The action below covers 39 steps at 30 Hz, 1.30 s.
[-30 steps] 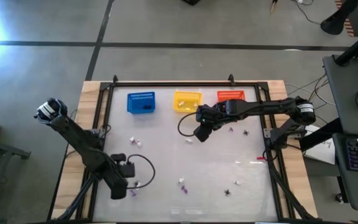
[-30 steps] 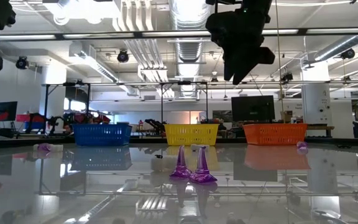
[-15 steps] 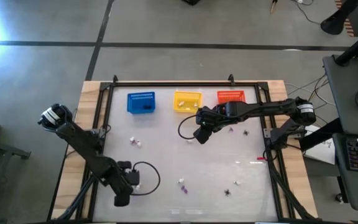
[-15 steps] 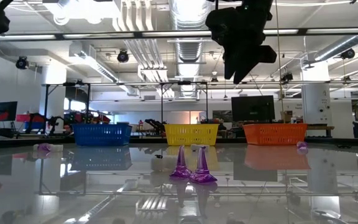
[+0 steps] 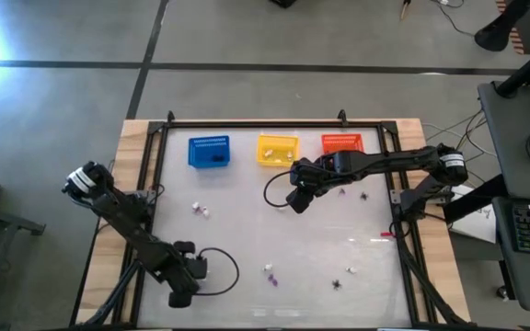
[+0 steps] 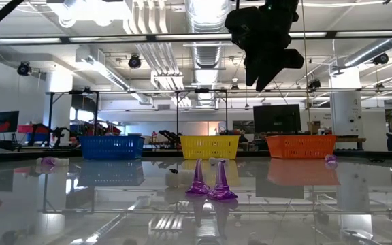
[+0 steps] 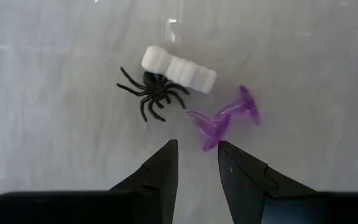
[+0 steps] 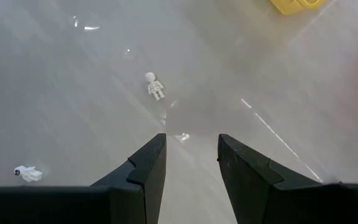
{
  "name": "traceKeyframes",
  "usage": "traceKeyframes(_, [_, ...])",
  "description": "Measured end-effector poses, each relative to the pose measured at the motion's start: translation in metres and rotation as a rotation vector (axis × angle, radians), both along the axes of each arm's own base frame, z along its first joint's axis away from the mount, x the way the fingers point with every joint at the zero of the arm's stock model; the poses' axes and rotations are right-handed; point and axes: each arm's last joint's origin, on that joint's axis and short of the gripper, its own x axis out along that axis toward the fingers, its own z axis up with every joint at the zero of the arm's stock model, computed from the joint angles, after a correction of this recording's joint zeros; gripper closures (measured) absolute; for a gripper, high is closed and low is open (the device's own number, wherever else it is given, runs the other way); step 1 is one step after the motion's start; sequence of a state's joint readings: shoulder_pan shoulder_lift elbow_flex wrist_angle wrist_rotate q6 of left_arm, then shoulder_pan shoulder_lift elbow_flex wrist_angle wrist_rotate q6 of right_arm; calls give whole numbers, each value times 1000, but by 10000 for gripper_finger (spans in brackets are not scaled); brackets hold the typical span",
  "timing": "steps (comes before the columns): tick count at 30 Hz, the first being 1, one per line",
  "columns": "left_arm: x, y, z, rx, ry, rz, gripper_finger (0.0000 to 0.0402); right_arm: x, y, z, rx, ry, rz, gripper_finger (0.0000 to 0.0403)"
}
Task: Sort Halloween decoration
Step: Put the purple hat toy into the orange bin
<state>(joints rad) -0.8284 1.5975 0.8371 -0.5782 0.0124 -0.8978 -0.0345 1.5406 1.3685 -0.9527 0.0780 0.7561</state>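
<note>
The Halloween decoration lies scattered over the glossy table. In the left wrist view a black spider, a white set of teeth and two purple pieces lie close together. My left gripper hangs open just short of them, pointing steeply down, near the table's near left corner. My right gripper is open and hovers high over the far middle, with a white skeleton on the table beyond its fingers. Two purple cones stand upright mid-table.
Blue, yellow and orange-red mesh baskets stand in a row at the far edge. More trinkets lie at left centre, near centre, near right and under the right arm. A black frame rims the table.
My left gripper has sunk toward the table and shifted toward the near edge, coming over the cluster of spider, teeth and purple pieces. Its fingers have kept the same gap. The trinkets have not moved.
</note>
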Motion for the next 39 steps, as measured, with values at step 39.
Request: traceKeyframes(39, [5,-4,-5,-4,-19,2,394,0,0,0,0,0,-2,266])
